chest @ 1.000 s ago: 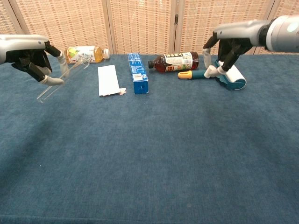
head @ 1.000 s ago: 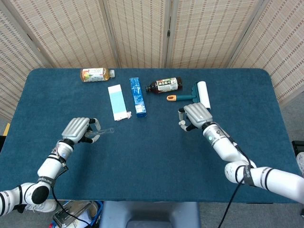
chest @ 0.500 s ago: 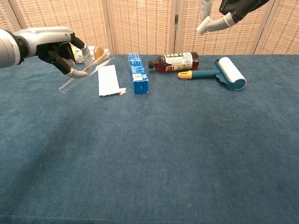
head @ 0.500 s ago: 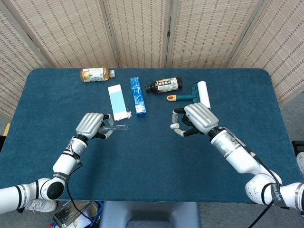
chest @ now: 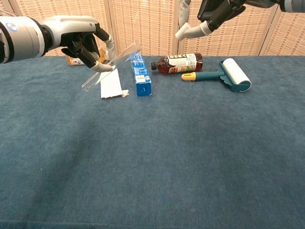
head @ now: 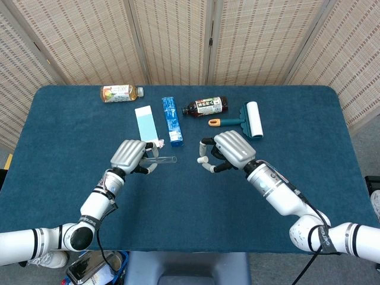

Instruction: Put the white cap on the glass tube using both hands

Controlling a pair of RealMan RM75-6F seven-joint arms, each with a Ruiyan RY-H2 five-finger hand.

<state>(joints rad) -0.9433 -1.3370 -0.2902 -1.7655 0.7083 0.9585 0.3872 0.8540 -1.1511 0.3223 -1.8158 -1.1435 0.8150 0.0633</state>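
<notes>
My left hand (head: 132, 156) pinches the glass tube (chest: 110, 66) near its middle, lifted off the table (head: 190, 208) and tilted, with its open mouth pointing up and toward my right hand (head: 230, 149). My right hand holds the white cap (chest: 181, 34) pinched at its fingertips, also raised in the air, with a clear gap between cap and tube mouth.

I judge the tube light, rigid, slippery and fragile, so a firm but gentle mid-length hold suits it. The cap looks small and light; gripping its closed end leaves the opening free to slide on.

Beyond my left hand lie a flat pale blue packet (head: 146, 126), a blue box (head: 172, 120) and a tea bottle (head: 121, 92). Beyond my right hand lie a dark bottle (head: 205, 106) and a lint roller (head: 244, 118). All rest on the table, below my raised hands, so I judge the path between cap and tube unobstructed.
</notes>
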